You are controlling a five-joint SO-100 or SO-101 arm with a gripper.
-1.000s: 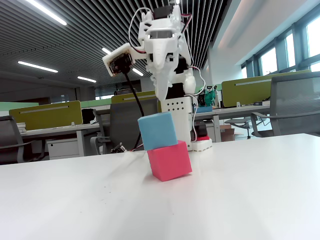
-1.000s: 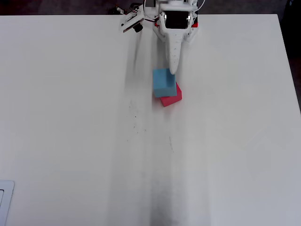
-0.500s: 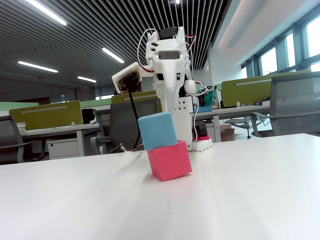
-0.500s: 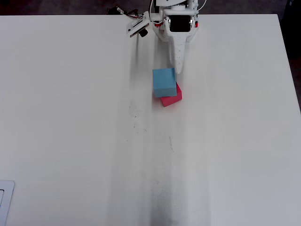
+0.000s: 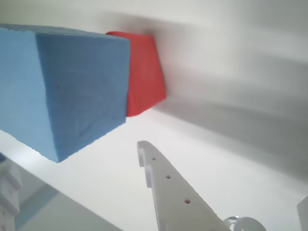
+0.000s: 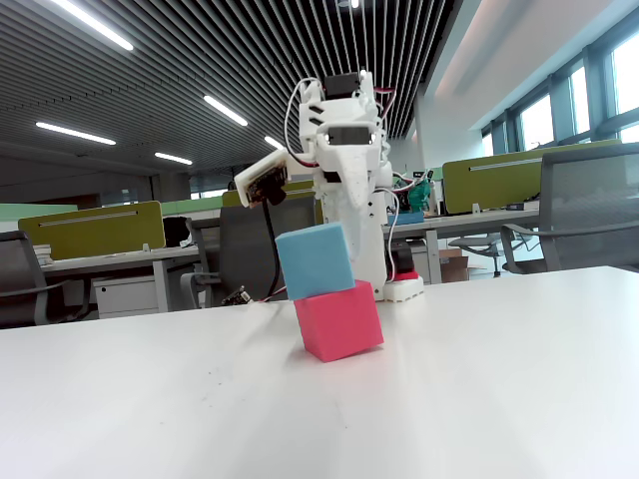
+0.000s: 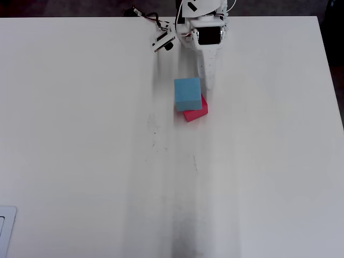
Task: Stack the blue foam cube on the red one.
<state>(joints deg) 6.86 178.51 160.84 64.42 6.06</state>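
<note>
Blue foam cube (image 6: 315, 260) sits on top of the red one (image 6: 340, 319), stack standing on the white worktop (image 6: 479, 379) w/ nothing touching it. In the overhead view the blue foam cube (image 7: 187, 93) is offset twd the far-left of the red one (image 7: 196, 110), so a strip of red shows at the near-right; the two are rotated a bit relative to each other. Fixed view: blue overhangs slightly on the left side, red sticks out on the right.

Claw (image 7: 208, 85) is empty, just beyond the stack on its far side, tip pointing twd the cubes but apart from them. Overhead it reads as one tapered white wedge, but the fingers are apart. Wrist view shows one white finger (image 5: 174, 192) w/ small holes, low in frame, clear of the blue foam cube (image 5: 62, 86); the red one (image 5: 143, 72) shows behind it.

Arm base (image 6: 399, 289) stands at the far edge of the worktop, cables (image 7: 148, 16) trailing left of it in the overhead view.
</note>
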